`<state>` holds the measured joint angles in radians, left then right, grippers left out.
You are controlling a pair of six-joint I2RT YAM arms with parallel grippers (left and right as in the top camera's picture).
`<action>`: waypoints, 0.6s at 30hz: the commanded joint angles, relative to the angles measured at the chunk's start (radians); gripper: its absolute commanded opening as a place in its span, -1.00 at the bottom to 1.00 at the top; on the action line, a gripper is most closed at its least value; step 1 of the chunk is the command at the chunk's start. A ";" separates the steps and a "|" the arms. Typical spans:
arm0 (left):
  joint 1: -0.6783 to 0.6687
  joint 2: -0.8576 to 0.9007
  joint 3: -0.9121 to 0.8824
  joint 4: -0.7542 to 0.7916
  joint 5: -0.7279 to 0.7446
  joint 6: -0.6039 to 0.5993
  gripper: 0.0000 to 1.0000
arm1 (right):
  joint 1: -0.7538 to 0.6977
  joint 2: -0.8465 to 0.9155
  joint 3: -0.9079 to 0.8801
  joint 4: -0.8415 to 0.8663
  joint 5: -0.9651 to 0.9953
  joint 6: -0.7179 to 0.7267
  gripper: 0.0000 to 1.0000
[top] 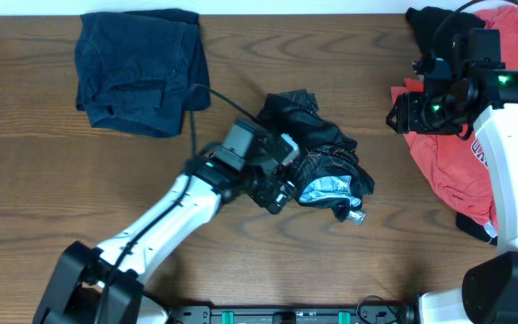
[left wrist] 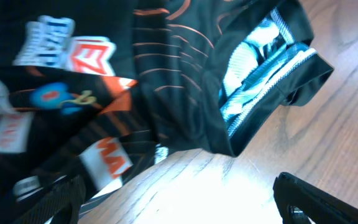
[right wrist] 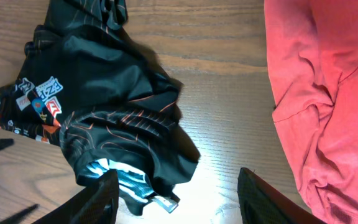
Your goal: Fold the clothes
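Brown wood grain covers the whole table (top: 43, 180), with a pale strip along its far edge. We count two white arms and three heaps of cloth. The red T-shirt (top: 452, 162) is spread at the right edge under the right arm, and a dark blue garment (top: 138, 67) lies folded at the far left. The black sports shirt (top: 317, 153) is crumpled at the table's middle, showing thin reddish lines, logo patches and a pale lining. The left gripper (left wrist: 178, 190) is at the shirt's near-left edge, its fingers spread wide and holding nothing. The right gripper (right wrist: 178, 186) is only partly open and empty, above bare wood between the shirt and the T-shirt.
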<state>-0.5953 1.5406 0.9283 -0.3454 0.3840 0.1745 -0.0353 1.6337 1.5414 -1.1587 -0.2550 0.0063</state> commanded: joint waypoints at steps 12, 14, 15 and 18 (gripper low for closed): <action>-0.169 0.154 0.020 0.163 -0.371 -0.280 0.96 | -0.008 -0.010 -0.014 0.003 -0.011 -0.011 0.10; -0.169 0.174 0.020 0.175 -0.378 -0.297 0.96 | -0.008 -0.010 -0.014 0.004 -0.011 -0.011 0.09; -0.169 0.183 0.020 0.179 -0.378 -0.297 0.96 | -0.008 -0.010 -0.014 0.004 -0.011 -0.011 0.08; -0.169 0.193 0.020 0.182 -0.378 -0.298 0.96 | -0.008 -0.010 -0.014 0.005 -0.011 -0.011 0.05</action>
<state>-0.7639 1.7222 0.9287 -0.1699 0.0395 -0.0868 -0.0353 1.6337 1.5349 -1.1564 -0.2554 0.0063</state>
